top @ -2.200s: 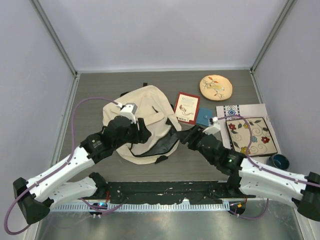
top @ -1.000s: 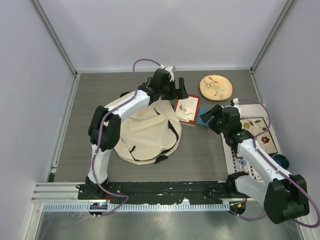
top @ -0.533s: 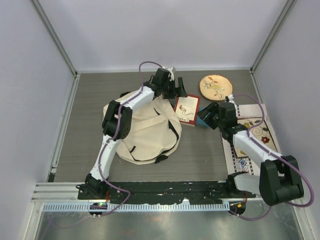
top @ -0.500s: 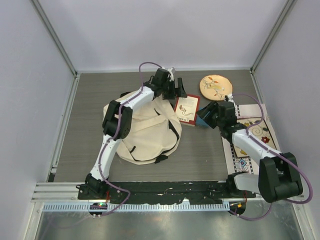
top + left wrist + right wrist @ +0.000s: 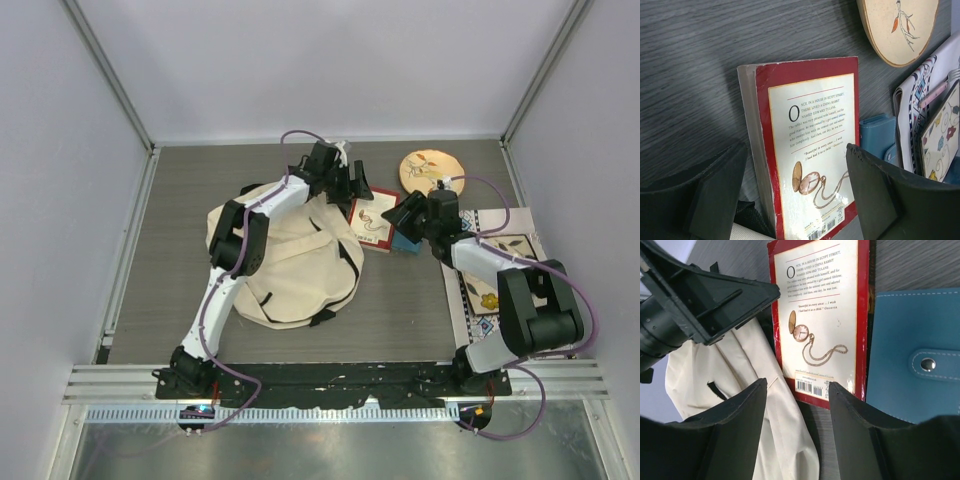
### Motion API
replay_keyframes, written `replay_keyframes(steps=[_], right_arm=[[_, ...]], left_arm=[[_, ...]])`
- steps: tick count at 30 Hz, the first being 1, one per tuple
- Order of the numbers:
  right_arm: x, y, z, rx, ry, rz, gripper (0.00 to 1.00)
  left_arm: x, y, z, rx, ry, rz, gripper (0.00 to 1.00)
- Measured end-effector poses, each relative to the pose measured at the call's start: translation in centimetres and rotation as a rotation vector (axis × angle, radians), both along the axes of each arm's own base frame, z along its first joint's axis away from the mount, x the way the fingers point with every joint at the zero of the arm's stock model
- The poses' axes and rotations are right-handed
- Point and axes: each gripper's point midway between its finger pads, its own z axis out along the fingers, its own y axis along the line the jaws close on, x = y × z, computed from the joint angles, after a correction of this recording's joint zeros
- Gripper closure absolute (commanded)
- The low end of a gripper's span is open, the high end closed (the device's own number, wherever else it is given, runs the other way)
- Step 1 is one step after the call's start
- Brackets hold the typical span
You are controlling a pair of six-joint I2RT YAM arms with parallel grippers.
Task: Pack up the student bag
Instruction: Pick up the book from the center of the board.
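The cream student bag (image 5: 290,262) lies slumped left of centre, black straps on top. A red-bordered book (image 5: 375,218) lies back cover up beside the bag's right edge, and a blue snap wallet (image 5: 405,241) lies against the book's right side. My left gripper (image 5: 354,186) hangs at the book's far end. In the left wrist view its jaws (image 5: 796,150) stand open astride the book (image 5: 810,145). My right gripper (image 5: 403,213) is open over the book's near corner (image 5: 820,320), with bag cloth (image 5: 740,375) and the wallet (image 5: 910,355) on either side.
A round tan embroidered disc (image 5: 432,172) lies at the back right. A floral mat (image 5: 508,268) on a patterned cloth sits at the right, under my right arm. Grey walls enclose the table on three sides.
My right arm has swung left and further back, from over the wallet to the book's right edge. The left gripper has edged right over the book, its jaws wide but starting to close.
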Motion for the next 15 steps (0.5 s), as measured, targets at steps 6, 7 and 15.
replay_keyframes(steps=[6, 7, 15], right_arm=[[1.1, 0.1, -2.5, -0.008, 0.051, -0.008, 0.42], [1.1, 0.1, -2.9, -0.012, 0.060, -0.010, 0.42], [1.8, -0.6, -5.1, -0.062, 0.092, -0.039, 0.42]], left_arm=[[0.0, 0.0, -0.1, -0.007, 0.005, 0.005, 0.19], [0.0, -0.1, -0.2, -0.011, 0.006, 0.008, 0.20], [-0.2, -0.4, 0.0, -0.034, 0.010, -0.006, 0.25]])
